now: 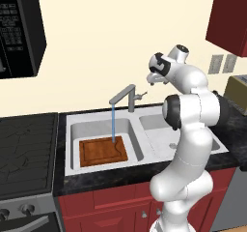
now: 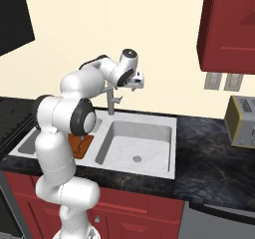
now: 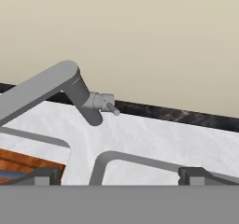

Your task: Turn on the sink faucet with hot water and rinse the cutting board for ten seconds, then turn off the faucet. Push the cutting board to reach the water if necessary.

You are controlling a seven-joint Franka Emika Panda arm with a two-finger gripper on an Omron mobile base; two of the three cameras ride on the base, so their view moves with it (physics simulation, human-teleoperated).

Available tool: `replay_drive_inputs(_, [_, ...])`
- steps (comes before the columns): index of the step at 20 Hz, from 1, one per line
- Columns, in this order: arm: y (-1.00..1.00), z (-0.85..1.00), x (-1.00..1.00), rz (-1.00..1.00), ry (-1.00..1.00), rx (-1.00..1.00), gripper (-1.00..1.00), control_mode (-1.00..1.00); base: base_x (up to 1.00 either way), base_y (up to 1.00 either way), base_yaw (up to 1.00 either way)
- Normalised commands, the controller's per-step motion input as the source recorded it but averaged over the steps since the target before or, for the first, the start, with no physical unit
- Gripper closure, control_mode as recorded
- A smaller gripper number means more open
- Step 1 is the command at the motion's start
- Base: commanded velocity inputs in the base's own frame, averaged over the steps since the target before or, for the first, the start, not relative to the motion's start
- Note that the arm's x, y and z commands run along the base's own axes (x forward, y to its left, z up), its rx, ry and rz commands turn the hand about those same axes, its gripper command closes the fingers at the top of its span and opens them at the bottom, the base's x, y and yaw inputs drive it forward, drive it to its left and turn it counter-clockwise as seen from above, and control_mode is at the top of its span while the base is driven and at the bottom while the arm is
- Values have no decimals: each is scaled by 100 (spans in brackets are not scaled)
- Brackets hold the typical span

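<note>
A: Water [image 1: 113,123] is running from the faucet [image 1: 123,98] onto the board [image 1: 103,151], which lies flat in the deep basin of the sink [image 1: 72,149]. What could go wrong from here?

B: Mostly the shut-off. The lever [image 3: 108,104] is a small stub on the side of the post. If the end effector [image 3: 120,175] comes in slightly off, I'd expect it to slide past, or to push the lever the wrong way and leave the water on.

A: And the board?

B: The stream lands near its back edge, not its middle. That looks enough for a rinse, but a knock to the spout could swing the water off the board.

A: Where is the lever relative to the end effector?

B: In the hand view it sits ahead of the fingertips [image 3: 41,175], between them, and well apart from both. From the base views, the end effector [image 1: 152,79] hangs above the worktop [image 1: 96,178], to the right of the faucet and higher than the lever.

A: Its fingers?

B: Spread wide, holding nothing. The board is down to its left, well apart.
</note>
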Motion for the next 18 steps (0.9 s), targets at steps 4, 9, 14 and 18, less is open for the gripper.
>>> replay_drive_inputs(4, [2,0,0,0,-1,0,-100,-100,0,0,0])
replay_drive_inputs(9, [0,0,0,0,0,0,-100,-100,0,0,0])
replay_drive_inputs(14, [0,0,0,0,0,0,-100,-100,0,0,0])
replay_drive_inputs(18, [0,0,0,0,0,0,-100,-100,0,0,0])
